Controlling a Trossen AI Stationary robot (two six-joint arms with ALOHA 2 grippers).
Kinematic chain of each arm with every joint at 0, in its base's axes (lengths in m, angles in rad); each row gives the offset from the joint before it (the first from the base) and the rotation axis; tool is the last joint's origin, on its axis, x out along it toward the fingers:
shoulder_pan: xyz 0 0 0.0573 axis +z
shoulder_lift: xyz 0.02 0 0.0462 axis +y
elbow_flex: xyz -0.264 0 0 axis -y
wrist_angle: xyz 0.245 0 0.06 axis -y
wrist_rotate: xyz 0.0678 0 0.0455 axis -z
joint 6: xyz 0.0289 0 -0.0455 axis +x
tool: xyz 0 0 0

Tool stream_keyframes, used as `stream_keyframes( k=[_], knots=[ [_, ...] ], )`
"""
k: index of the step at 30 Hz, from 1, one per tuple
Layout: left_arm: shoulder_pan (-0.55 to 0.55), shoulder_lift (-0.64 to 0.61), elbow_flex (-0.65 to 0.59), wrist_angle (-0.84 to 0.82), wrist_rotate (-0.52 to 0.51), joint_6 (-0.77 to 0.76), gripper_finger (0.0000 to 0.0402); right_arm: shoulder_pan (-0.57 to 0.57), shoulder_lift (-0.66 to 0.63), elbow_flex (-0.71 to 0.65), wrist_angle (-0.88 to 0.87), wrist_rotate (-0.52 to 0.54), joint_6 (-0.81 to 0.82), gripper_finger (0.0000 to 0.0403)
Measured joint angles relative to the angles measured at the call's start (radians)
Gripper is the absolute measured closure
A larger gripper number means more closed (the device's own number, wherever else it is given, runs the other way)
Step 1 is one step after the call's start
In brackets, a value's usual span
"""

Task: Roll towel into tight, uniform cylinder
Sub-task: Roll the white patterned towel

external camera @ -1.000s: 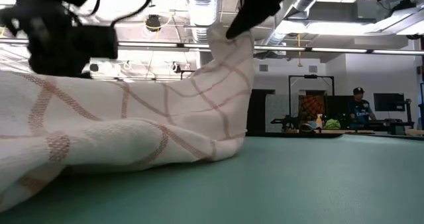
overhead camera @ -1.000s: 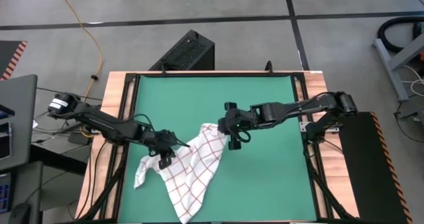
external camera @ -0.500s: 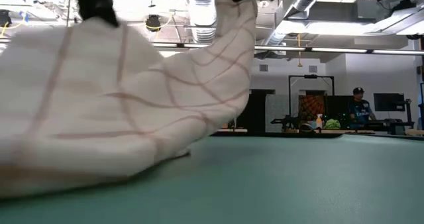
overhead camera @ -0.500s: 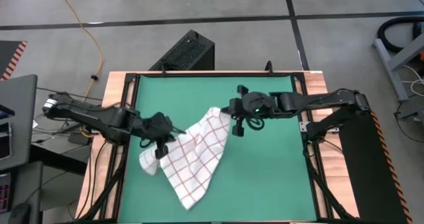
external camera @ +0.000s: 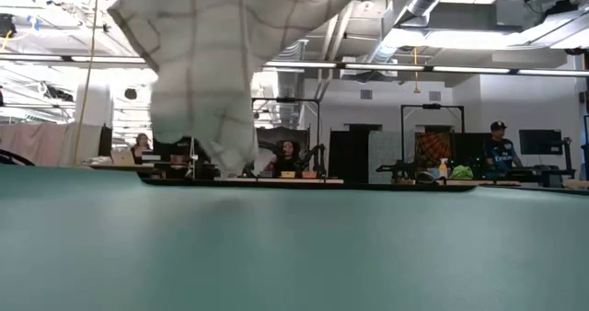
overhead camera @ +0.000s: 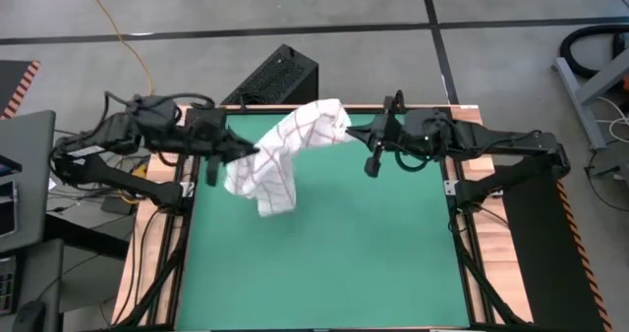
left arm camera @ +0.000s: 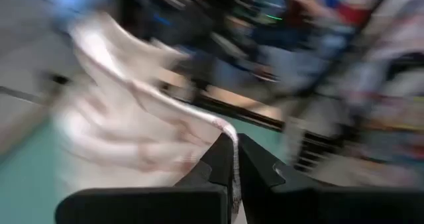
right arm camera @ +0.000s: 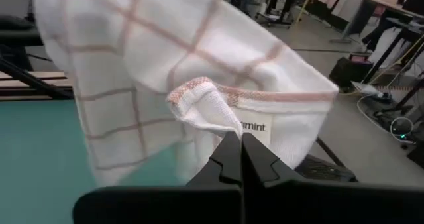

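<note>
The towel (overhead camera: 280,155), white with thin red-brown grid lines, hangs in the air between my two grippers over the far part of the green mat (overhead camera: 324,244). In the low view the towel (external camera: 207,63) hangs bunched, clear of the mat. My left gripper (overhead camera: 239,155) is shut on the towel's left end. My right gripper (overhead camera: 356,136) is shut on its right end. Both wrist views show shut fingers with cloth between them. My left gripper pinches a thin edge of the towel (left arm camera: 230,132) between its two fingers, coming level from the table's left. The cloth hangs away from the fingers, clear of the mat. My right gripper pinches a folded hem corner of the towel beside its small label (right arm camera: 222,121) between its two fingers, coming level from the table's right. The towel spreads out beyond the fingers and hangs down, clear of the mat.
The mat lies in a black frame on a wooden table (overhead camera: 169,136). A black box (overhead camera: 275,77) stands on the floor past the far edge. People and workbenches show in the room beyond (external camera: 497,150).
Both grippers have risen and gone toward the table's far edge, staying shut on the towel. The towel, whose lower part lay on the mat a second ago, is now lifted clear and hangs bunched between them.
</note>
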Motion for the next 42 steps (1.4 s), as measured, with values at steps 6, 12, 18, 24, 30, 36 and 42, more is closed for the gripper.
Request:
stream_keyframes(
  k=[6,12,18,24,30,36,42],
  knots=[
    [0.025,0.076,-0.060,-0.140,0.417,-0.202,0.0401,0.000,-0.010,0.000,-0.009,-0.041,0.004,0.0396],
    [0.029,0.159,-0.079,-0.174,0.637,-0.101,0.0401,0.000,0.001,0.000,-0.022,-0.060,-0.001,0.0396],
    [0.089,0.152,-0.031,-0.431,-0.080,0.157,0.0401,-0.016,0.008,0.000,-0.046,-0.038,-0.004,0.0396],
    [0.101,0.174,-0.072,-0.563,-0.223,0.358,0.0401,-0.015,0.008,0.000,-0.085,-0.036,-0.001,0.0396],
    [0.070,0.236,-0.039,-0.383,0.007,0.411,0.0369,-0.013,0.008,0.000,-0.099,-0.036,-0.001,0.0396],
    [0.059,0.307,-0.028,-0.463,-0.079,0.497,0.0312,-0.014,0.008,0.000,-0.115,-0.037,-0.001,0.0396],
    [0.056,0.406,-0.029,-0.487,-0.078,0.448,0.0262,-0.014,0.008,0.000,-0.149,-0.036,0.003,0.0395]
  ],
)
